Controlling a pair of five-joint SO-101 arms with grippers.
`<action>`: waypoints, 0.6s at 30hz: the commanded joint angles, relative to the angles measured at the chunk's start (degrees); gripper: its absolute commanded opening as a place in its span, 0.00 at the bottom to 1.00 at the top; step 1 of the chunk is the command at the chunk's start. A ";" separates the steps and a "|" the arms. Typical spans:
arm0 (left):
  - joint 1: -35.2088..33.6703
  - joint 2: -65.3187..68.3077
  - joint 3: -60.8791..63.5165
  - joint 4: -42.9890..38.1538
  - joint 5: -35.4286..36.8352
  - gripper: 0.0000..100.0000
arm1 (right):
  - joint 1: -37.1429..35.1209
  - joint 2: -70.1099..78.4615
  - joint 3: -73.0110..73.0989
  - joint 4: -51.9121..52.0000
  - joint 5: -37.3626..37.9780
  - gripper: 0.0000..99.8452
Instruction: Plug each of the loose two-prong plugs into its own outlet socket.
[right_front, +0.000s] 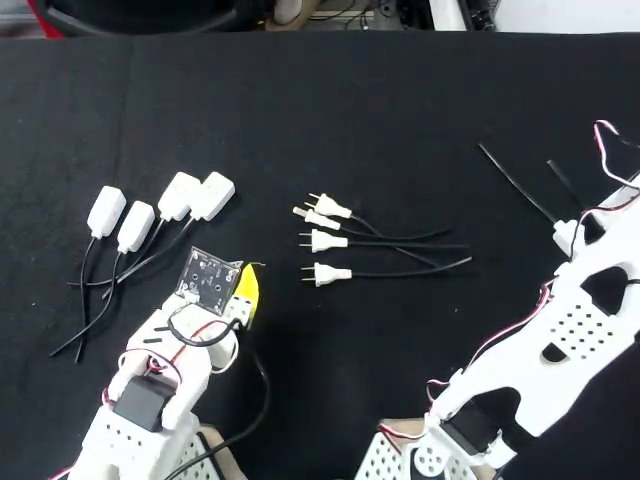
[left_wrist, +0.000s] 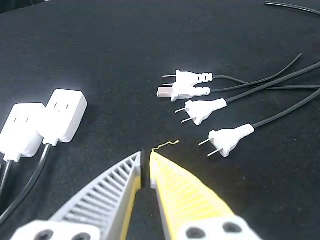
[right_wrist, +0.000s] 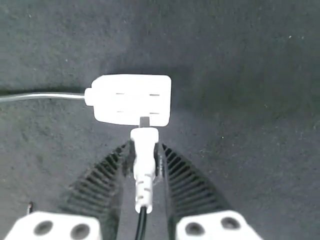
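Observation:
Several loose white two-prong plugs (right_front: 325, 240) lie mid-table, with black cords trailing right; the left wrist view has them (left_wrist: 205, 110) just beyond my left gripper. Several white outlet sockets (right_front: 160, 210) lie in a row at the left, two of them (left_wrist: 62, 115) close by. My left gripper (right_front: 243, 272) (left_wrist: 146, 159), one finger grey and one yellow, is shut on nothing between sockets and plugs. At the right edge, my right gripper (right_front: 570, 237) (right_wrist: 145, 150) is shut on a white plug (right_wrist: 145, 160) whose prongs meet the edge of a white outlet socket (right_wrist: 131, 98). How deep they sit is unclear.
Two black cords (right_front: 515, 185) run up and left from the right gripper's spot. The black cloth covers the table to its far edge (right_front: 320, 35). Black socket cords (right_front: 95, 300) trail down and left from the sockets.

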 joint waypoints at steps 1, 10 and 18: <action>-0.57 -0.44 0.66 -0.79 -0.62 0.05 | 0.26 -0.75 -4.35 1.93 0.53 0.01; -0.57 -0.44 0.92 -1.14 -0.62 0.05 | 2.73 0.31 -4.79 -0.18 2.37 0.01; -0.57 -0.44 1.01 -1.23 -0.62 0.05 | 2.55 5.58 -5.14 -2.20 5.19 0.01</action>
